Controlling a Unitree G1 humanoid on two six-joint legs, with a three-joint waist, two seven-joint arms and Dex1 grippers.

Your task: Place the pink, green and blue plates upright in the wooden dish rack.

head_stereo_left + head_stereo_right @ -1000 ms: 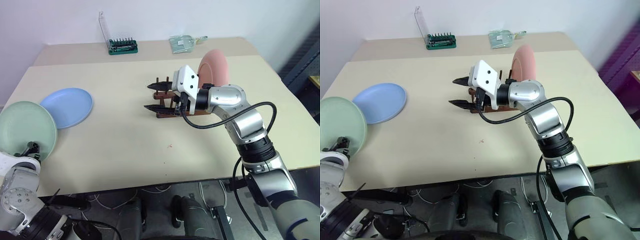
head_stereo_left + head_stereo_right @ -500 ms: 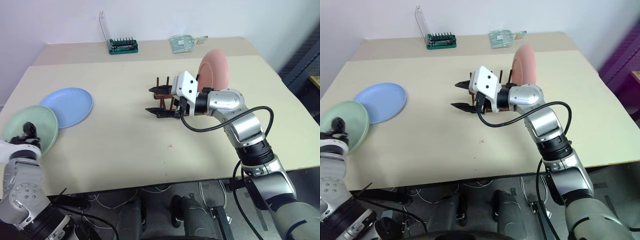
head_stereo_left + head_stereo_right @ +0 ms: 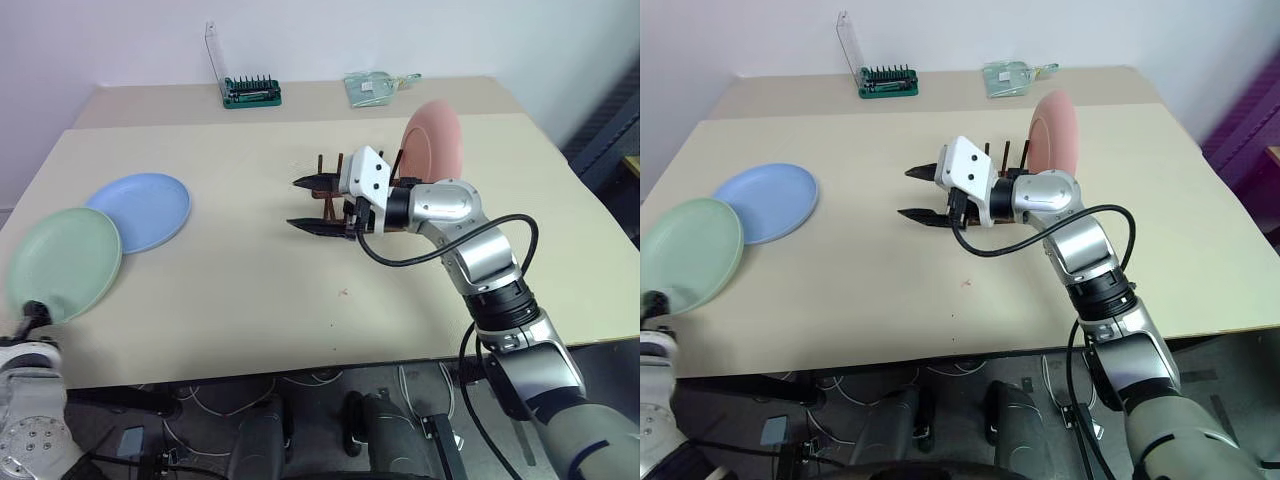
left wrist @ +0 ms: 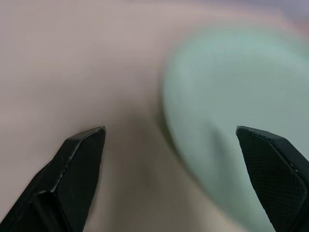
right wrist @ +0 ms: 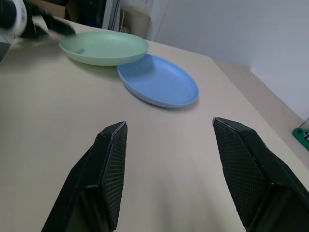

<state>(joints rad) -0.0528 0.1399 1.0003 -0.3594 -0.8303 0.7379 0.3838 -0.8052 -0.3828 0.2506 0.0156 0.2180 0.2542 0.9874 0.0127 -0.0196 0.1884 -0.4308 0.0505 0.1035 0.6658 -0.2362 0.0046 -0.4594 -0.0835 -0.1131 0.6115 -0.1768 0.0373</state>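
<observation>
Three plates show from our head camera: the pink plate [image 3: 432,138] stands upright in the wooden dish rack [image 3: 335,196], while the green plate [image 3: 63,263] lies flat near the table's [image 3: 250,270] left edge, its rim touching the blue plate [image 3: 142,210]. Our right gripper [image 3: 306,204] hovers beside the rack, fingers apart, holding nothing. Our left wrist camera shows the left gripper [image 4: 181,169] spread wide and empty above the green plate's edge. Our right wrist camera looks across bare table toward both flat plates.
</observation>
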